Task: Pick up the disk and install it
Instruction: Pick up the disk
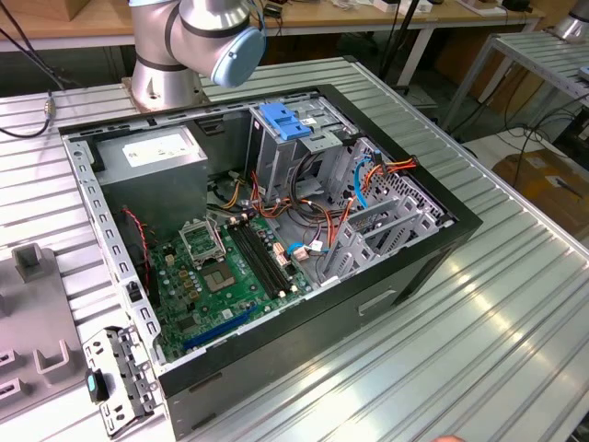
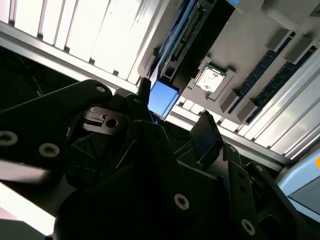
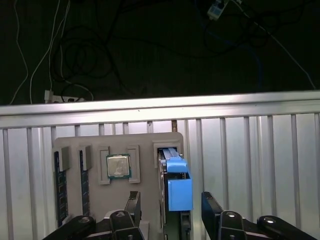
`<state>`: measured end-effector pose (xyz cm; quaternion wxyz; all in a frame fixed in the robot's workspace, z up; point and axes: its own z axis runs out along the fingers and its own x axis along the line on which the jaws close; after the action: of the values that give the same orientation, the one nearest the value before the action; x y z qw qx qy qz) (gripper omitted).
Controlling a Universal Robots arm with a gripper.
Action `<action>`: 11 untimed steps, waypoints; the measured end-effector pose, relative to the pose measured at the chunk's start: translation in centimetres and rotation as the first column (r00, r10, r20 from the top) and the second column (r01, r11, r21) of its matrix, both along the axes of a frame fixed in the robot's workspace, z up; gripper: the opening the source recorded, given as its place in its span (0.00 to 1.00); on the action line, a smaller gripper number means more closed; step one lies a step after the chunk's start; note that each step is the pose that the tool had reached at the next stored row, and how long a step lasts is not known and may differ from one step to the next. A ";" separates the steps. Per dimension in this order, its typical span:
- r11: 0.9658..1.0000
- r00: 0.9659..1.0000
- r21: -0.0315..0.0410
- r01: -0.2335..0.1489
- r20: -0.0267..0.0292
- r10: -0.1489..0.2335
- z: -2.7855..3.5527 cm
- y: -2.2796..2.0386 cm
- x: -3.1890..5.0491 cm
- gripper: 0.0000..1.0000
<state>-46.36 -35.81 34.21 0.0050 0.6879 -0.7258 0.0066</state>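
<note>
Gripper hangs over the tray, jaws wide apart, straddling the disk without touching it. Disk stands on edge in the tray's end slot, blue rail up, probably so both flat faces stay free to clamp. Chip lies in the tray just beside that slot, and its raised holder sits clear below the jaws. Memory sticks sit at the tray's far end. Open case lies near the tray, with cables tangled by its cage.

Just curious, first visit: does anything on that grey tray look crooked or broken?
Nothing stands out. The silver disk with blue rails stands squarely in the grey tray slot, flanked by the open black gripper.
</note>
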 end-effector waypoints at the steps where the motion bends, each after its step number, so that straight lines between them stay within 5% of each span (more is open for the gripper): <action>1: 1.000 1.000 0.000 0.000 0.001 0.000 -0.17 0.01 0.00 0.60; 5: 1.000 1.000 0.000 -0.002 0.005 0.002 -0.96 0.24 -0.02 0.60; 11: 1.000 1.000 0.000 -0.002 0.005 0.002 -0.97 0.25 -0.03 0.60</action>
<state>-46.39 -35.55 33.25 0.0033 0.6885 -0.7252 0.0082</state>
